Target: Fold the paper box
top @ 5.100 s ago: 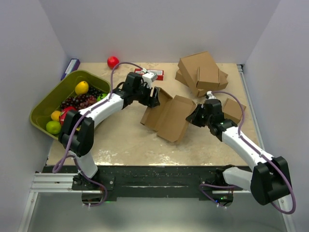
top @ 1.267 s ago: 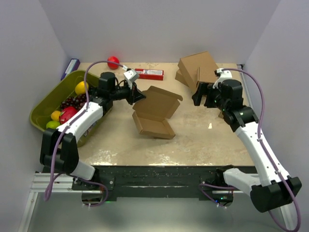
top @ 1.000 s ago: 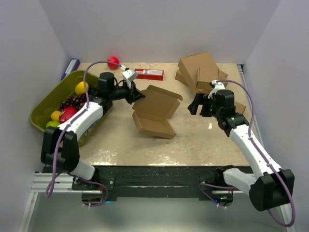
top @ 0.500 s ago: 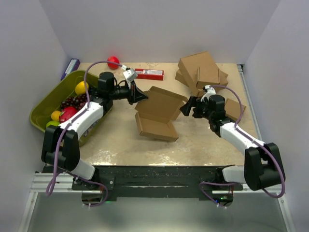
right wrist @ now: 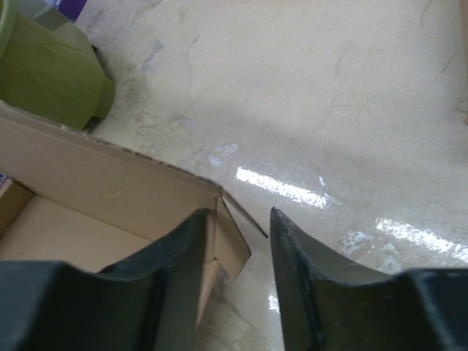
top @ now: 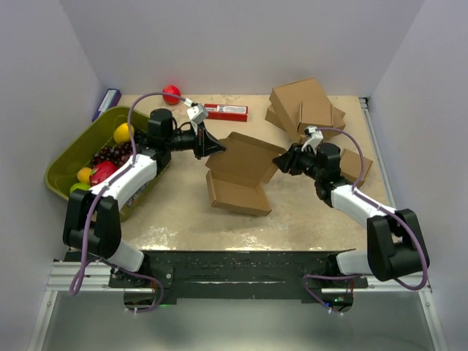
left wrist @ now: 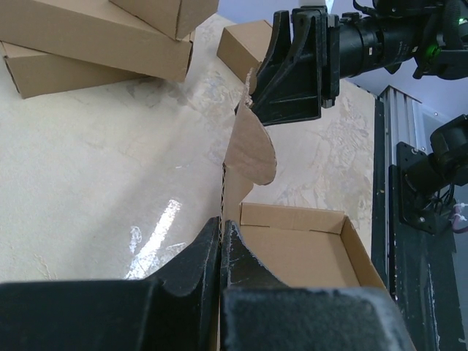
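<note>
The paper box sits mid-table as a shallow brown tray with its lid raised behind it. My left gripper is shut on the lid's left edge; in the left wrist view its fingers pinch the cardboard edge, with the tray to the right and a rounded flap beyond. My right gripper is at the lid's right corner. In the right wrist view its jaws stand part-way apart around a small corner flap, the left finger against the wall, a gap at the right finger.
A green basket of fruit lies at the left edge. A red ball and a red packet are at the back. A pile of brown boxes and a small brown box stand at the right.
My right arm has swung left from the pile of boxes to the lid's right corner, and its jaws have narrowed around the corner flap. The left gripper has closed on the lid's left edge and risen.
</note>
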Robot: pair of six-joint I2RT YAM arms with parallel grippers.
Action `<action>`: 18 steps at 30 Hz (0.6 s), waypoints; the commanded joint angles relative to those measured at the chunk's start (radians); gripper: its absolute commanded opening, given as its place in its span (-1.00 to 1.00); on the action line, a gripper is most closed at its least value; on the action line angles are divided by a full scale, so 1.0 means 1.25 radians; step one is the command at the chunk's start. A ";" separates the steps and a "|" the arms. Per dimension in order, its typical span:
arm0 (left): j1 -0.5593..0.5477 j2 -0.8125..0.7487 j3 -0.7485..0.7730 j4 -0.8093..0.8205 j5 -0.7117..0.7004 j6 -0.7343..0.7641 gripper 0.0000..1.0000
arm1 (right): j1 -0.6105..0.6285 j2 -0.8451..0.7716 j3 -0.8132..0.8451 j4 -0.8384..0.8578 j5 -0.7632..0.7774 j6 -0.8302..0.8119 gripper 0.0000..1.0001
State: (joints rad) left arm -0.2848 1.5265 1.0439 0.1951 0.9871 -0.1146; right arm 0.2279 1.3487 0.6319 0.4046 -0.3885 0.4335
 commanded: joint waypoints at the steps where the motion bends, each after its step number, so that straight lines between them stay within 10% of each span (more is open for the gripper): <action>1: 0.001 0.006 -0.001 0.043 0.018 -0.019 -1.00 | -0.002 0.005 0.010 0.013 -0.045 -0.029 -0.29; 6: 0.001 0.012 0.001 0.041 -0.010 -0.031 -1.00 | -0.002 -0.003 0.006 -0.001 -0.037 -0.039 -1.00; 18: -0.018 0.032 0.046 -0.118 -0.181 0.071 -0.21 | -0.002 -0.081 0.007 -0.087 0.090 -0.131 -1.00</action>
State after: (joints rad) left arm -0.2897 1.5539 1.0512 0.0944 0.8280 -0.0814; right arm 0.2287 1.2846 0.6319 0.2977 -0.3355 0.3195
